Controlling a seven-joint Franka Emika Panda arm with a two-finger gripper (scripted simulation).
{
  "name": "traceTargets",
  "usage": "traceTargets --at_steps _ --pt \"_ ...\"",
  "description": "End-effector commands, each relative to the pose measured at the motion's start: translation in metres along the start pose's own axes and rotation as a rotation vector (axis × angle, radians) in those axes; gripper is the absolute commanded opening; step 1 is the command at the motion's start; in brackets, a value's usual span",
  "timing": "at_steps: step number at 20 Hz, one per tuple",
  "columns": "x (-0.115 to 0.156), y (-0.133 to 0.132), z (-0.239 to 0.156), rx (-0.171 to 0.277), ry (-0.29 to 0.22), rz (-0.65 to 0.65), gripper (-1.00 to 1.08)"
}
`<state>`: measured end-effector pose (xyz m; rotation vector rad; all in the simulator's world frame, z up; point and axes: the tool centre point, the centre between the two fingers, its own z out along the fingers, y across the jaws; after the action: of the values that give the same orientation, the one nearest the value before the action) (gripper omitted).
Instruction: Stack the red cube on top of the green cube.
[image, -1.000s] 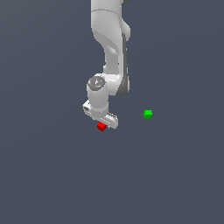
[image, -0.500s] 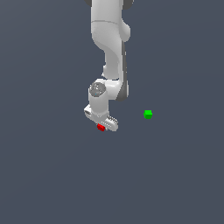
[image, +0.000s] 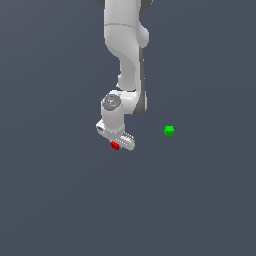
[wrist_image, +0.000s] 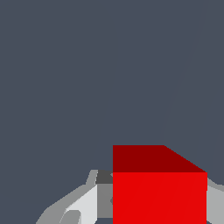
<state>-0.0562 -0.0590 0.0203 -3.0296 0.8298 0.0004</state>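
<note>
Operator: I read the arm (image: 125, 55) as smooth white moulded shell, faintly glossy, with a grey mottled cap at the wrist joint.

Second: The cubes?

Operator: I see the red cube (wrist_image: 159, 188) and the green cube (image: 169, 130) as flat, untextured colour (matt, no highlights). The floor (image: 60, 200) is uniform matt slate grey.
</note>
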Motion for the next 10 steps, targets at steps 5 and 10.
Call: traceTargets --at_steps 5,10 --pt "0.0 0.0 -0.007 0.0 0.0 0.0 -1.0" --pt "-0.001 0.0 -0.027 0.0 0.0 0.0 -1.0"
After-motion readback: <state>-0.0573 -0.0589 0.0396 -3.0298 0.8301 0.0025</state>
